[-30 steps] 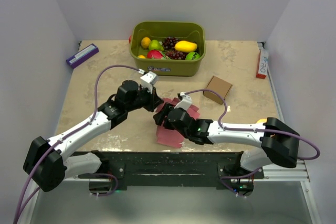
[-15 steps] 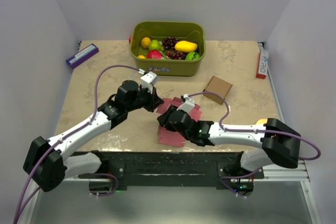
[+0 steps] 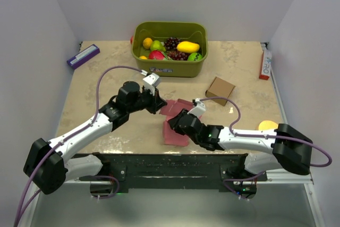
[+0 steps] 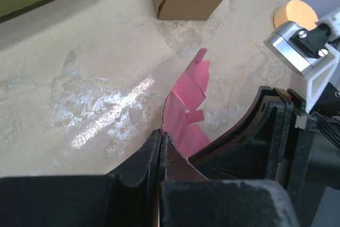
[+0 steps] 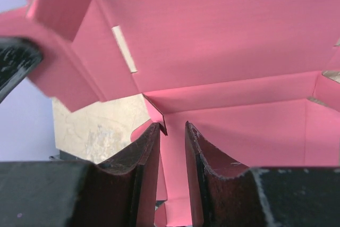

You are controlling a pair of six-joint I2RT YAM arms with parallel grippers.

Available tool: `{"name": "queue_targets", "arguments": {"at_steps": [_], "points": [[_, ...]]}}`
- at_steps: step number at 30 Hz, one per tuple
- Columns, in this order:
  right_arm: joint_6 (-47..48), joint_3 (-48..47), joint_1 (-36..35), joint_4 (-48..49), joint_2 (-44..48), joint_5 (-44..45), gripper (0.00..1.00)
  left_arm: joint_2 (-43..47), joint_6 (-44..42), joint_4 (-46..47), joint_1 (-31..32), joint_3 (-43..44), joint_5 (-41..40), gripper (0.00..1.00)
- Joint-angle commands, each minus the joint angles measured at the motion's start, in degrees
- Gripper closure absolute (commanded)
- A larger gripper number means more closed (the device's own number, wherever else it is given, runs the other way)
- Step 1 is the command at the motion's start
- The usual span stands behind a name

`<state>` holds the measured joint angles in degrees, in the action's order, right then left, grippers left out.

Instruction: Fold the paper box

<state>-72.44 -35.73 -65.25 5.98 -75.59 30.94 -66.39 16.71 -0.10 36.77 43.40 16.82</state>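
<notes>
- left gripper (image 4: 161, 141) is pinching the paper box (image 3: 174, 135) edge, mid-table between the arms, so it's anchoring it
- right gripper (image 5: 172, 131) is hugging a crease, nearly closed, can't tell if it's gripping; I'd be pressing along the fold line

Pink paper box (image 3: 173, 133), a flat cutout, flaps partly lifted

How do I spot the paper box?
Find the green fruit bin at the back. Just in front of it is the paper box, a thin pink card with flaps. The brown cardboard box nearby is closed and chunky.
</notes>
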Motion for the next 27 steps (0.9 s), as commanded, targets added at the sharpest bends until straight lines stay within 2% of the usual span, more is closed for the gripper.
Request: {"name": "queue_targets", "arguments": {"at_steps": [1,5,9,10,14,19,27], "points": [[-0.9,1.9,2.1,-0.9,0.6,4.0,0.72,0.9,-1.2,5.6,-0.2,-0.4,6.6,1.00],[0.0,3.2,3.3,0.6,2.5,3.1,0.70,0.4,-1.6,6.1,-0.1,-0.3,7.9,1.00],[2.4,2.2,3.4,-3.3,8.0,3.1,0.56,0.1,-4.6,2.7,0.1,0.5,1.7,1.00],[2.6,1.8,3.5,-4.4,9.4,2.9,0.43,0.3,-6.1,2.1,0.2,0.9,-0.1,1.00],[2.3,2.9,5.0,-7.8,17.1,-0.8,0.17,1.3,-8.1,2.0,1.3,0.4,-4.2,1.00],[0.6,4.6,12.8,-4.6,24.3,-9.8,0.09,2.0,-10.0,3.6,3.7,-0.6,-6.1,1.00],[-7.0,6.4,19.7,3.8,22.5,-18.9,0.07,4.5,-12.0,6.6,6.5,-2.9,-9.3,1.00]]}}
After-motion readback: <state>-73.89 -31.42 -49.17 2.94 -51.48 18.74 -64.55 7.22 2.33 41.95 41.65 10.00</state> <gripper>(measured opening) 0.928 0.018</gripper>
